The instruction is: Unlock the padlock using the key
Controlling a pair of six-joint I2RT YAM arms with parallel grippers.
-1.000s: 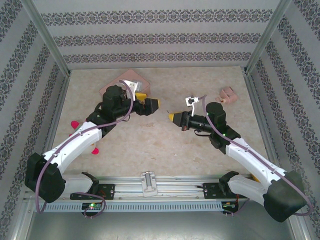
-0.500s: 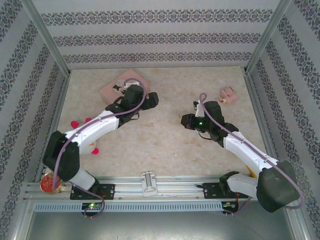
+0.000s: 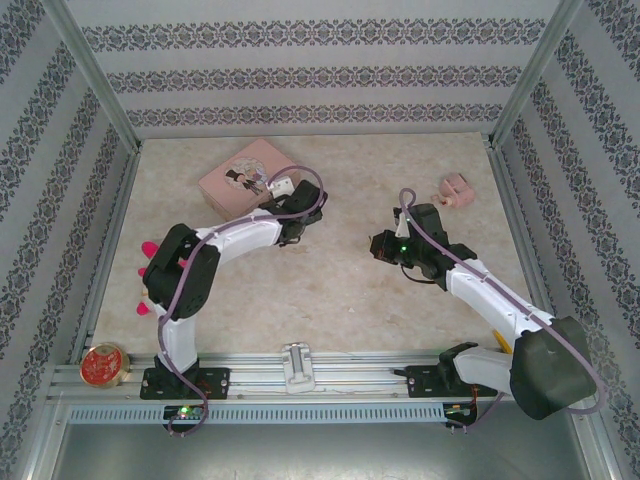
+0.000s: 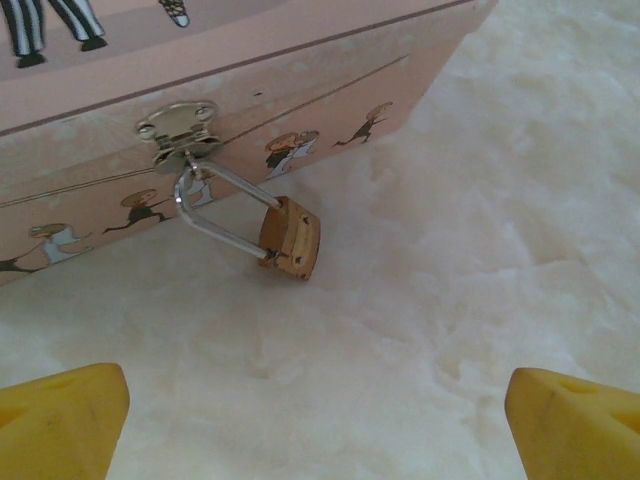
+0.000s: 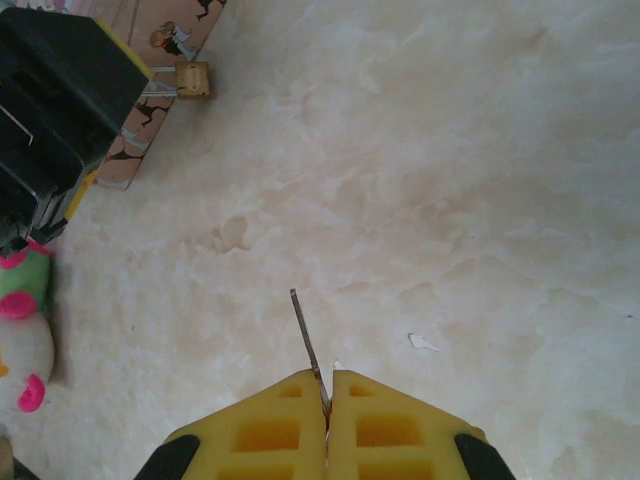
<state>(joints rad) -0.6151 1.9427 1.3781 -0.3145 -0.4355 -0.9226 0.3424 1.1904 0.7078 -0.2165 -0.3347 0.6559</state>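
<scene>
The pale marbled table is stretching out beneath both grippers, and the pink tin is sitting just ahead of the left gripper, its side wall facing the fingers. That gripper is hovering with its yellow fingers spread wide apart, gripping nothing. The right gripper is pointing down at the table with its yellow fingertips pressed together, pinching the key between them. A small pink lump is lying behind the right gripper's fingers, well apart from them. The padlock is hanging by its silvery shackle from the tin's metal clasp, its brass body resting against the table; it is lying ahead of the left gripper, between the lines of the two fingers and a little left of centre, touching neither. Seen from the right gripper, it is sitting far ahead and to the left. The key is sticking forward out of the closed right fingertips as a thin dark sliver, leaning slightly left, well apart from the padlock
</scene>
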